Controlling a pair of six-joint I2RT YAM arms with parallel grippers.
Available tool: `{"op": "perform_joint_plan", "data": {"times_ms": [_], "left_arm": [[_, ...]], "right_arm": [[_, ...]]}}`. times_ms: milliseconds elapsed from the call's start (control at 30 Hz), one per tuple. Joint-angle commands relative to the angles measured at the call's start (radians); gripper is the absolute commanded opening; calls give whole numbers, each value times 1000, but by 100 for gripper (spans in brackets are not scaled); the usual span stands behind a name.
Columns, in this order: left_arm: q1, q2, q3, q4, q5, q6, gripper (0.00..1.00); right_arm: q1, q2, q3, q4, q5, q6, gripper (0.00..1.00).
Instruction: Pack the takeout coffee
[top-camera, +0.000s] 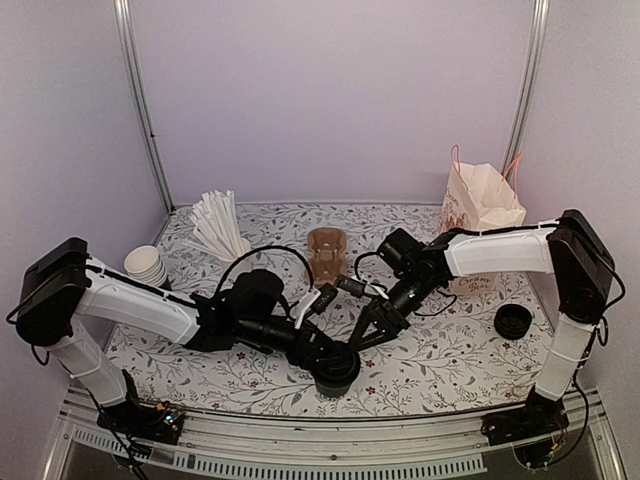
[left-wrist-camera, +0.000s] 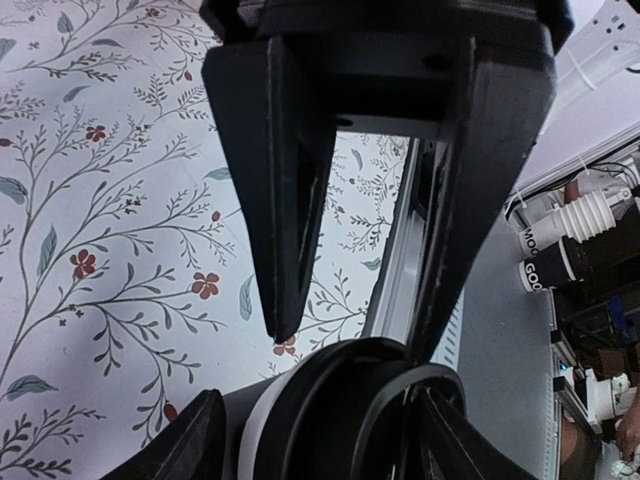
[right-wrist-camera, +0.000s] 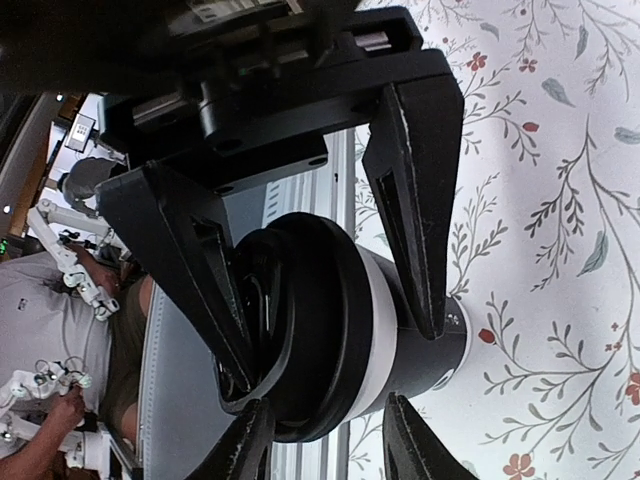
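Observation:
The takeout coffee (top-camera: 335, 368), a black cup with a white band under its black lid, is near the table's front edge between both grippers. Both wrist views show it side-on, its lid (right-wrist-camera: 320, 320) turned toward the front rail and sitting askew. My left gripper (left-wrist-camera: 348, 342) reaches in from the left and closes on the cup at its rim, one finger on the lid's face and the other along the cup's wall. My right gripper (right-wrist-camera: 340, 360) only reaches the lid's edge with its fingertips from the right. I cannot tell whether it grips.
A paper bag (top-camera: 482, 205) stands at the back right, with a brown cup carrier (top-camera: 327, 252) at mid-back. A straw holder (top-camera: 218, 228) and a stack of lidless cups (top-camera: 148, 265) are at the back left. A loose black lid lies right. The front rail (top-camera: 330, 425) runs just beyond the cup.

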Motion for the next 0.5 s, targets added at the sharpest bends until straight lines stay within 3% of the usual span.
{"op": "perform_joint_plan", "data": {"times_ms": [0,467], "left_arm": [[11,79,-60,-155,-32,16,65],[18,92,-110,-110,-32,1,63]], "right_arm": [[-5,60,54,-134,-102,-27,39],[-3,152,71,-119,-104,13,36]]}}
